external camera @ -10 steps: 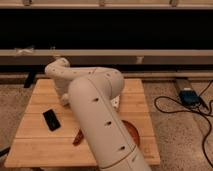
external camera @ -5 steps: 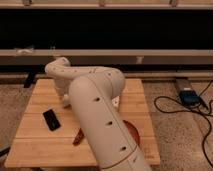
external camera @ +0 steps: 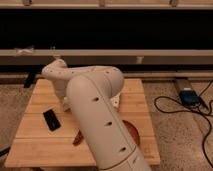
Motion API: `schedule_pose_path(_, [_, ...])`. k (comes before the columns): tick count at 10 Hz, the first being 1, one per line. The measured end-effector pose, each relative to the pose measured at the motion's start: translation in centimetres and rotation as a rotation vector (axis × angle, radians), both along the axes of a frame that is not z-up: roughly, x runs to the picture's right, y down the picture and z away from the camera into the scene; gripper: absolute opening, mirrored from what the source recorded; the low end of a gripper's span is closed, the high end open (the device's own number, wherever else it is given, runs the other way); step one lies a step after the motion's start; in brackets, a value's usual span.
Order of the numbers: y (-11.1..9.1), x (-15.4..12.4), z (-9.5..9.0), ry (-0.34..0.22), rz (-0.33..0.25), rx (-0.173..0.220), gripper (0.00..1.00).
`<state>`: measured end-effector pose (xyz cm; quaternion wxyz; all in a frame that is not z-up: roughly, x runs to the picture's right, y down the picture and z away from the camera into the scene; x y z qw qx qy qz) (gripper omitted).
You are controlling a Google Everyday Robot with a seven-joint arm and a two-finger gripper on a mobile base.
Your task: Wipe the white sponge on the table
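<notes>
The table (external camera: 35,145) is a pale wooden plank top that fills the middle of the view. My big white arm (external camera: 95,105) reaches over it from the near side, bends at an elbow near the back left, and drops toward the left-middle of the top. The gripper is at the end of that drop, low over the table. It is hidden behind the arm, and it is shut. I cannot make out the white sponge for certain, so I cannot tell whether it is held.
A black phone (external camera: 51,120) lies on the table's left part. A brown round object (external camera: 132,132) sits near the front, half hidden by the arm. Something white (external camera: 117,102) peeks out to the arm's right. Cables and a blue box (external camera: 189,96) lie on the floor at right.
The arm's elbow has drifted very slightly to the left. The phone and the other objects on the table have stayed where they were.
</notes>
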<state>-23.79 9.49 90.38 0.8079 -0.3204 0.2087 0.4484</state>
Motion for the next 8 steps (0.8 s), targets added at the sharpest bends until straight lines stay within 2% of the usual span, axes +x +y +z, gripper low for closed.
schedule_pose_path(3, [1.3, 3.2, -1.3, 0.029, -0.054, 0.003, 0.0])
schedule_pose_path(5, [2.6, 4.9, -2.8, 0.024, -0.096, -0.005, 0.0])
schedule_pose_path(8, [4.8, 3.4, -4.8, -0.026, -0.166, -0.028, 0.0])
